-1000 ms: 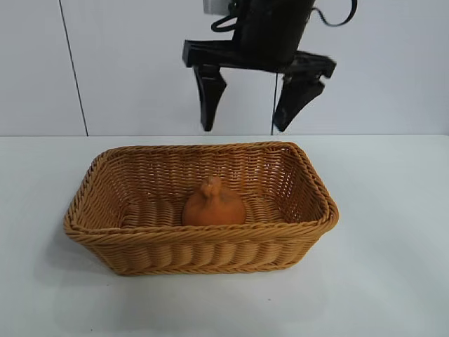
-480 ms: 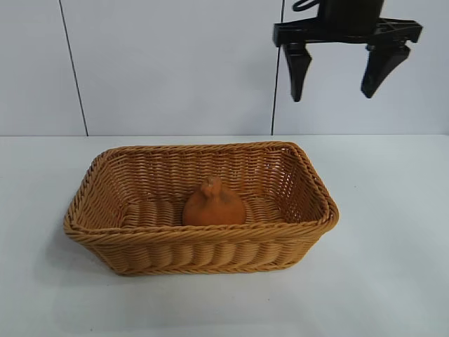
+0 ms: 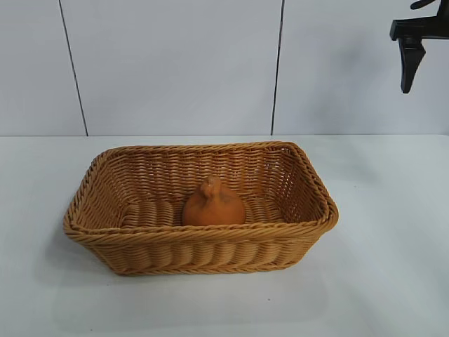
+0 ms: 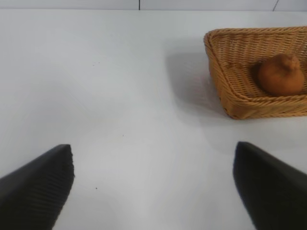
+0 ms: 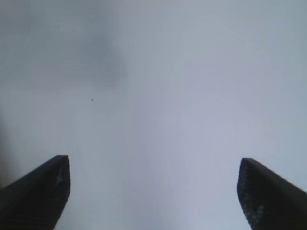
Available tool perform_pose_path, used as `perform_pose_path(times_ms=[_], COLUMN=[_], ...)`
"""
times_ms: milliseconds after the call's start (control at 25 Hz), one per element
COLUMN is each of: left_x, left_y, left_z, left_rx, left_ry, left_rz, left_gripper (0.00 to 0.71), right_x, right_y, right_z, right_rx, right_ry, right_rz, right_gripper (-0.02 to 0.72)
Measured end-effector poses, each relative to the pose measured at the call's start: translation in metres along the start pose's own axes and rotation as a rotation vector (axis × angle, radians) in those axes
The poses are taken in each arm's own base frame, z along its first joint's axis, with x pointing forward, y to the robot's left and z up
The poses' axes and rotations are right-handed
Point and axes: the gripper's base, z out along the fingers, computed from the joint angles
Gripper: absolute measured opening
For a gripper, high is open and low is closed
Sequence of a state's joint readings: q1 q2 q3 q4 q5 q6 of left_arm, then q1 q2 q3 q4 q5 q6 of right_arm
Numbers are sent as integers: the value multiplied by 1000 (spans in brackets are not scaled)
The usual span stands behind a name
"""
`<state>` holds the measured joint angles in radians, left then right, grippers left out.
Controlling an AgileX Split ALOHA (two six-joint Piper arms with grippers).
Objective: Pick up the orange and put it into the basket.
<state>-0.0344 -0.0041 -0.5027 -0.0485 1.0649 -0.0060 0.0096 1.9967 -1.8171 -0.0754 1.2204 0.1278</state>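
The dull-orange, knobby orange (image 3: 213,205) sits upright on the floor of the tan wicker basket (image 3: 317,191), near its front wall. Nothing touches it. High at the exterior view's right edge, only one black finger (image 3: 409,67) of my right arm shows, well away from the basket. In the right wrist view, my right gripper (image 5: 153,191) is open over bare white table with nothing between its fingers. My left gripper (image 4: 153,184) is open and empty too, over bare table, with the basket (image 4: 240,103) and the orange (image 4: 281,74) some way off.
The white table (image 3: 393,267) stretches around the basket on every side. A pale panelled wall (image 3: 175,70) rises behind it.
My open right gripper has swung from above the basket's back rim up and to the right, almost out of the exterior view. The orange and basket have not moved.
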Motion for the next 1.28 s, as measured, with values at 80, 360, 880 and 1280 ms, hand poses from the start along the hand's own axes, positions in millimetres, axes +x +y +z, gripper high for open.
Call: perform_pose_path(times_ms=[80,360,880,1280], left_x=[0,0,0,0], left_y=[0,0,0,0], left_z=[0,0,0,0], left_rx=[0,0,0,0], left_ry=[0,0,0,0], left_rz=[0,0,0,0], left_gripper=[641,640,639,639], right_x=[2,47,206,315], right_y=[1,-4,-23,-36], right_z=[-1,-17,-61,-88], right_rx=[-10,-15,-18,-41], right_ry=[2,66,123,-171], right_rz=[-11,-50,-67,-52], right_gripper=[651,651,652,652])
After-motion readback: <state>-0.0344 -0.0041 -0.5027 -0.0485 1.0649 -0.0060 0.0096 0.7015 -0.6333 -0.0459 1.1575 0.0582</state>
